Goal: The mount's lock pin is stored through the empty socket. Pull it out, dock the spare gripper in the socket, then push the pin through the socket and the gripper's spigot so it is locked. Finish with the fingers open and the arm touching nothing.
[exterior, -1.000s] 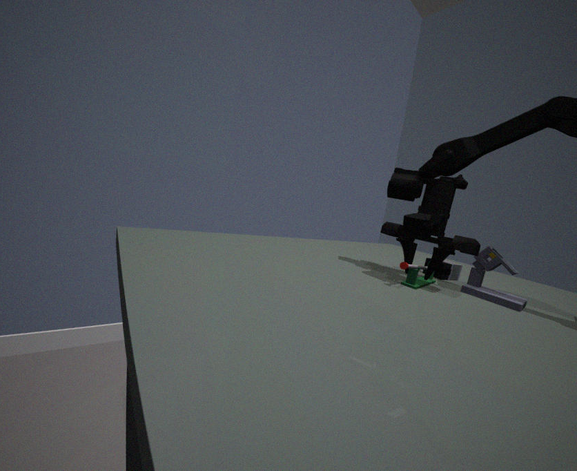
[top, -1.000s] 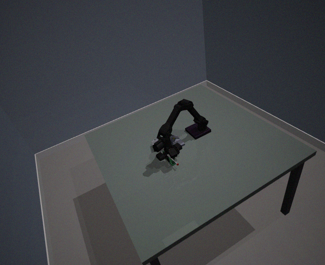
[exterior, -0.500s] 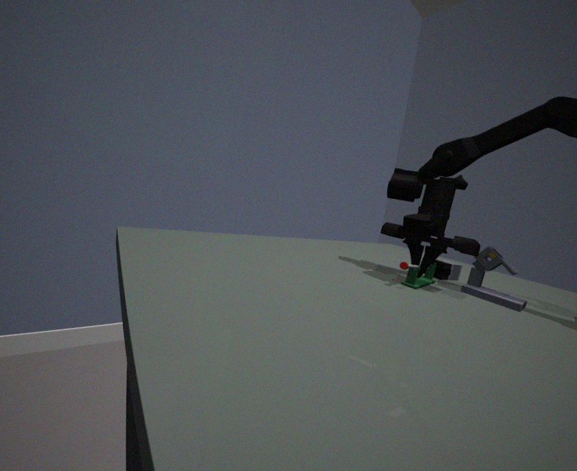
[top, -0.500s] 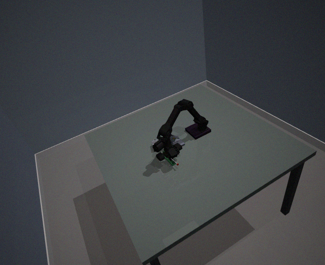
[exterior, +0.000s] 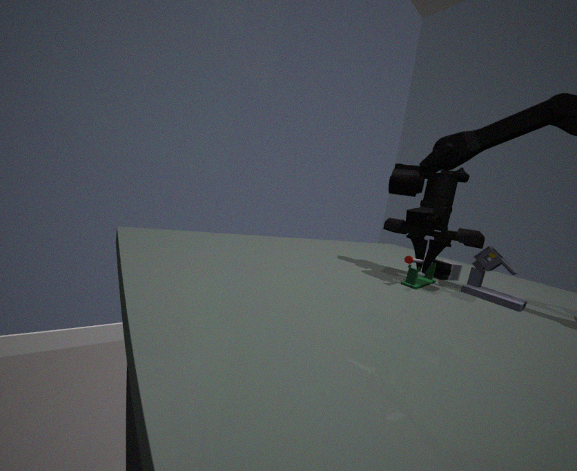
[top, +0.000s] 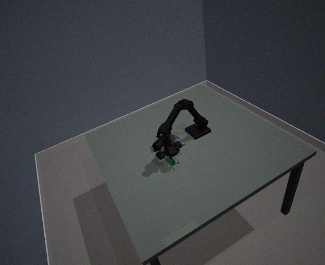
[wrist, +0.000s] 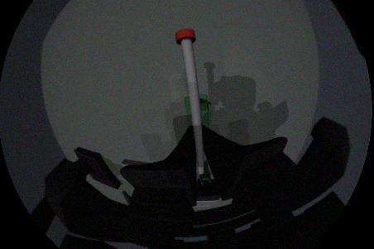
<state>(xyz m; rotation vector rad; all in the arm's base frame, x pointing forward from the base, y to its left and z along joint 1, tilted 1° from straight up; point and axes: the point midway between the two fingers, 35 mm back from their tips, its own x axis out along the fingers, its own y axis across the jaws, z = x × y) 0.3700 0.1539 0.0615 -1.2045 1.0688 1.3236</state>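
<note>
My gripper (top: pixel 171 156) (exterior: pixel 422 270) (wrist: pixel 194 127) points down and is shut on the lock pin, across its pale shaft. The pin (top: pixel 174 159) (exterior: pixel 417 260) (wrist: pixel 189 67) has a red head that sticks out beyond the fingers. It is held just above the green cradle (top: pixel 170 161) (exterior: pixel 418 283) (wrist: pixel 205 107), which stands on the table. Its far end is partly hidden by the fingers. A black and light-grey block (exterior: pixel 455 272) lies behind the cradle. A grey tilted piece (exterior: pixel 487 259) with a yellow patch stands on a post. I cannot tell which of these is the socket and which the spare gripper.
A long grey bar (exterior: pixel 494 297) lies at the foot of the post. The arm's dark purple base plate (top: pixel 195 131) (wrist: pixel 99 170) is beyond it. The table (top: pixel 228 159) (exterior: pixel 279 354) extends around these things. The arm hides part of them in the top view.
</note>
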